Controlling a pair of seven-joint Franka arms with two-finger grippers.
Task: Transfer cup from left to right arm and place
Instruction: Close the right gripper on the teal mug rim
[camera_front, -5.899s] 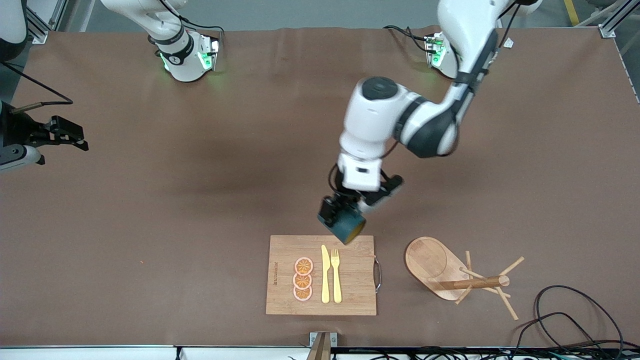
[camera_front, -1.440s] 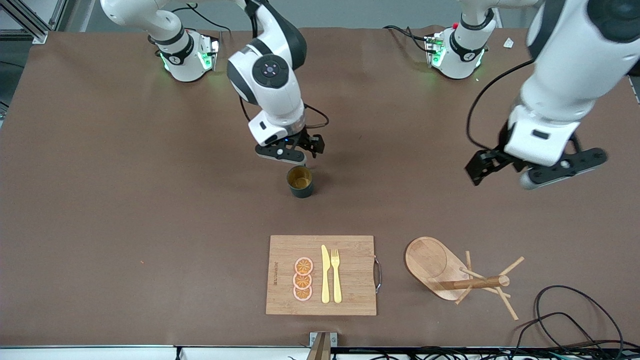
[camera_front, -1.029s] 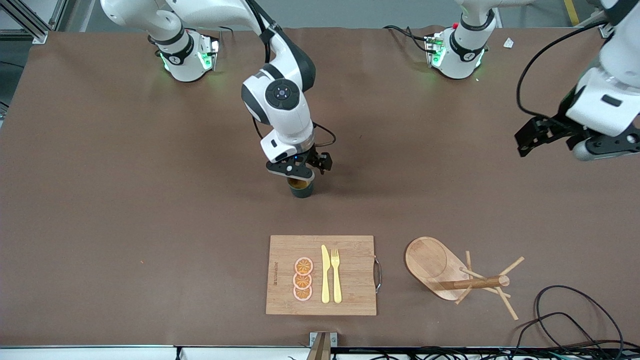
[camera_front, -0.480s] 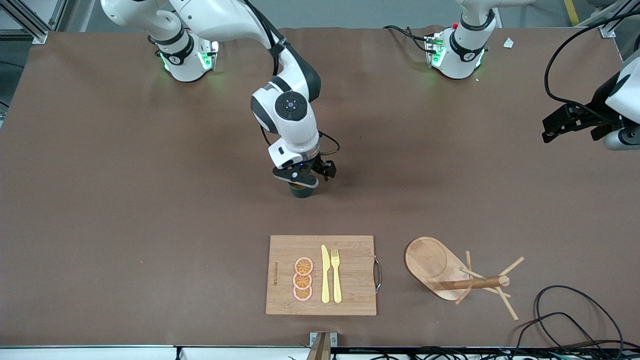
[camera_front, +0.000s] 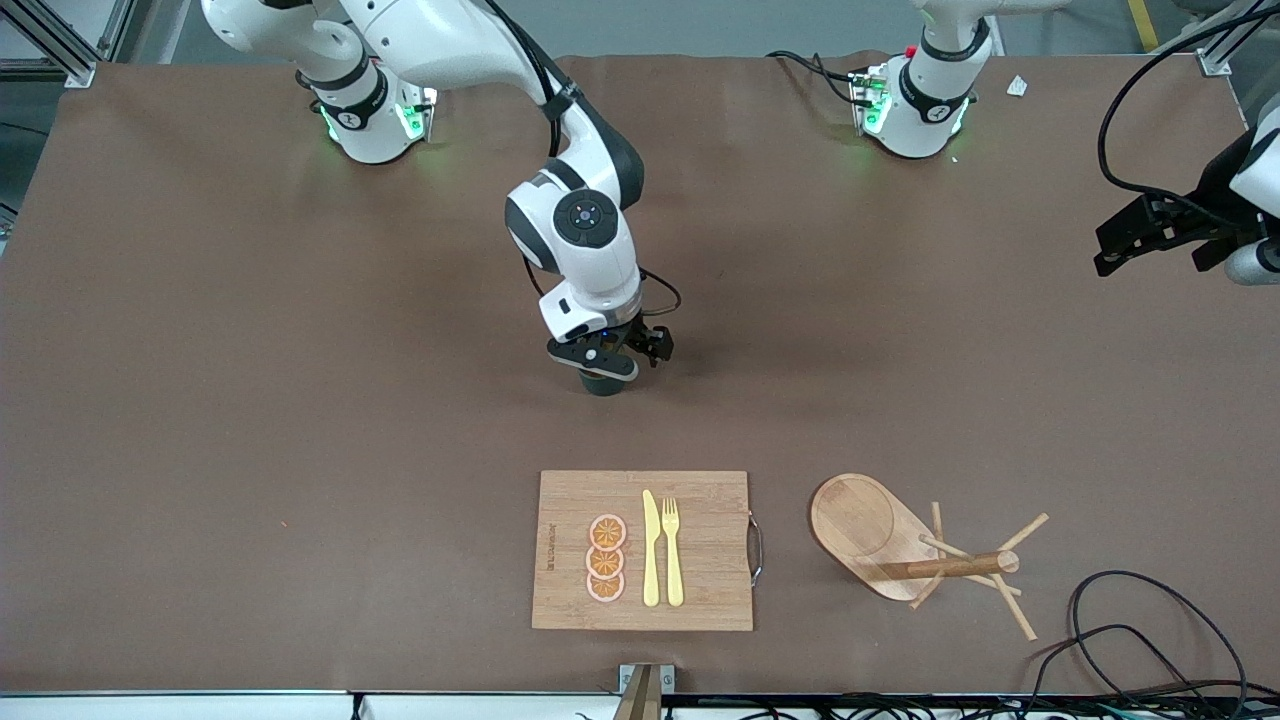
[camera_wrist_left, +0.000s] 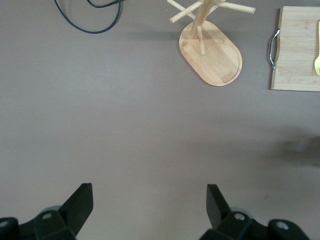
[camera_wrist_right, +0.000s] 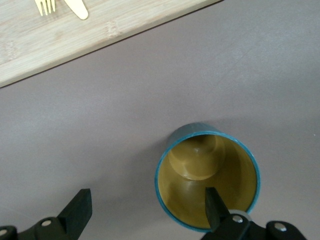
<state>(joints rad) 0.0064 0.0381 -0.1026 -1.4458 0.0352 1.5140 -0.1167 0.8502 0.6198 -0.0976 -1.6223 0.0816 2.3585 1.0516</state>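
The front camera hangs high, looking down across the desk (camera_front: 300, 400) toward both bases. The left wrist camera looks straight down from high up; the right sits close over the cup (camera_wrist_right: 207, 182). All three catch the cutting board (camera_front: 690, 490).

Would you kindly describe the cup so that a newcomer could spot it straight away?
Find the bamboo cutting board at the table edge nearest the front camera. Farther from the camera stands the cup, upright on the brown table, directly beneath the right gripper. It is dark teal outside, tan-yellow inside.
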